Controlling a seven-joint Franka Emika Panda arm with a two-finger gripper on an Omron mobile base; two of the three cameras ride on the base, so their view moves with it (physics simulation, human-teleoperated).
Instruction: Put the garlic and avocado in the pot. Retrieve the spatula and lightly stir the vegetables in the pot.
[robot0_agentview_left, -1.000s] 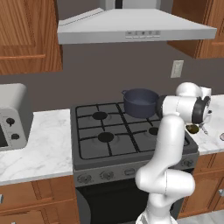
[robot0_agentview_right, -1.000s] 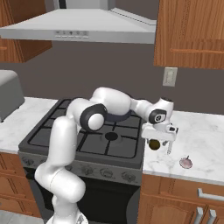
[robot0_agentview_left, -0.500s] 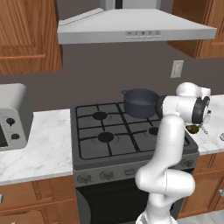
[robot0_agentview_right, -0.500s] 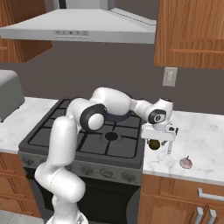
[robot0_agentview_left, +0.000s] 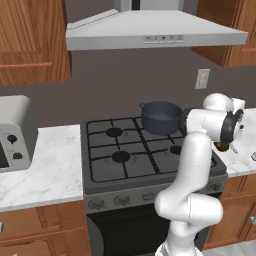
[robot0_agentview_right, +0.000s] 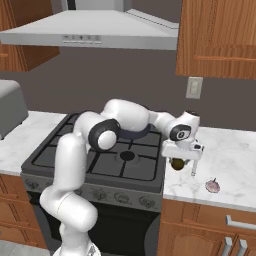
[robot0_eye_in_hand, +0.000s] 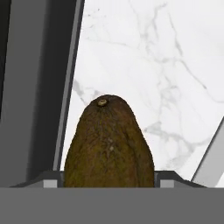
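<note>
The olive-brown avocado (robot0_eye_in_hand: 109, 144) lies on the white marble counter just right of the stove, also seen as avocado (robot0_agentview_right: 176, 164) and avocado (robot0_agentview_left: 222, 146). My gripper (robot0_eye_in_hand: 109, 183) points down over it, with a fingertip (robot0_eye_in_hand: 51, 183) pressed against each side. In the right base view the gripper (robot0_agentview_right: 178, 161) sits low on the counter. The dark blue-grey pot (robot0_agentview_left: 161, 117) stands on the back right burner. The small whitish garlic (robot0_agentview_right: 212, 186) rests on the counter to the right. A thin grey spatula (robot0_agentview_right: 193, 167) lies just beside the hand.
The black gas stove (robot0_agentview_left: 125, 150) lies to the left of the avocado. A grey appliance (robot0_agentview_left: 15, 132) stands on the left counter (robot0_agentview_left: 50, 170). The range hood (robot0_agentview_left: 150, 32) and wooden cabinets (robot0_agentview_right: 220, 35) hang overhead.
The fingers have closed inward onto the avocado's sides. The arm and the avocado have shifted slightly; the other things have stayed in place.
</note>
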